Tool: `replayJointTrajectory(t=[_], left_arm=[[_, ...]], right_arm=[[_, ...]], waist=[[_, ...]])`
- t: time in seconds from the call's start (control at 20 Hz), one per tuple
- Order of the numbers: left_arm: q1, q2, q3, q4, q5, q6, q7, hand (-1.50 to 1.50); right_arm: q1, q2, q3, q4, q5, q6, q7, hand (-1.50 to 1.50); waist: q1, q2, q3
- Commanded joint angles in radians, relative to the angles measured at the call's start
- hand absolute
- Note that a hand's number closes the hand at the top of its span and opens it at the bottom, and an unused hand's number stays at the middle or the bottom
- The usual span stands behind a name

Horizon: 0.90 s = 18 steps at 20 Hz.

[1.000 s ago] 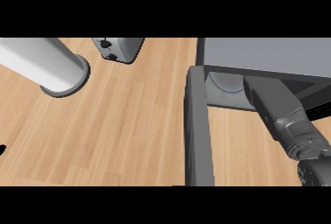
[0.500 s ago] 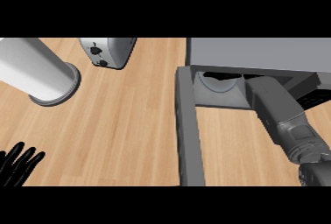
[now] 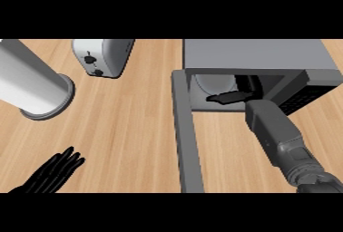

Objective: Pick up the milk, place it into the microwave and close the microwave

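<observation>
The grey microwave [image 3: 258, 54] stands at the back right. Its door [image 3: 188, 136] is swung open and points toward me as a long grey bar. My right forearm [image 3: 275, 131] reaches into the opening. Only a dark part of my right hand [image 3: 227, 97] shows at the cavity's mouth, over the pale turntable [image 3: 213, 84]. I cannot see the milk; the arm and the cavity's shadow hide whatever is inside. My left hand [image 3: 55, 171] rests open at the lower left, fingers straight, holding nothing.
A silver toaster [image 3: 100, 56] stands at the back, left of the microwave. A tall grey cylinder [image 3: 30, 84] on a round base stands at the far left. Bare wooden counter [image 3: 127, 127] lies between the cylinder and the open door.
The view has slid so the microwave, toaster and cylinder sit further left. My left hand has come up into view. My right arm has drawn back partly out of the microwave.
</observation>
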Motion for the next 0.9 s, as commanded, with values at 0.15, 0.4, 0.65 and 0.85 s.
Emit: replayJointTrajectory(t=[0.15,0.4,0.65,0.85], left_arm=[[0.010,-0.094,-0.105,0.016,-0.218,0.008,-0.057,-1.50],[-0.133,-0.123,-0.113,0.175,-0.289,0.051,-0.095,1.50],[-0.167,-0.124,-0.178,0.195,-0.407,0.114,-0.105,1.50],[-0.246,-0.125,-0.190,0.302,-0.479,0.130,-0.132,1.50]], right_arm=[[0.203,0.053,0.050,-0.067,0.008,0.113,-0.100,-1.50],[0.342,0.079,0.097,-0.130,0.033,0.049,-0.115,-1.50],[0.453,0.029,0.113,-0.245,0.018,0.090,-0.076,-1.50],[0.632,-0.019,0.123,-0.340,0.008,0.138,-0.141,-1.50]], waist=[[-0.039,-0.021,-0.002],[-0.066,-0.024,-0.004],[-0.080,-0.029,-0.005],[-0.077,-0.022,-0.005]])
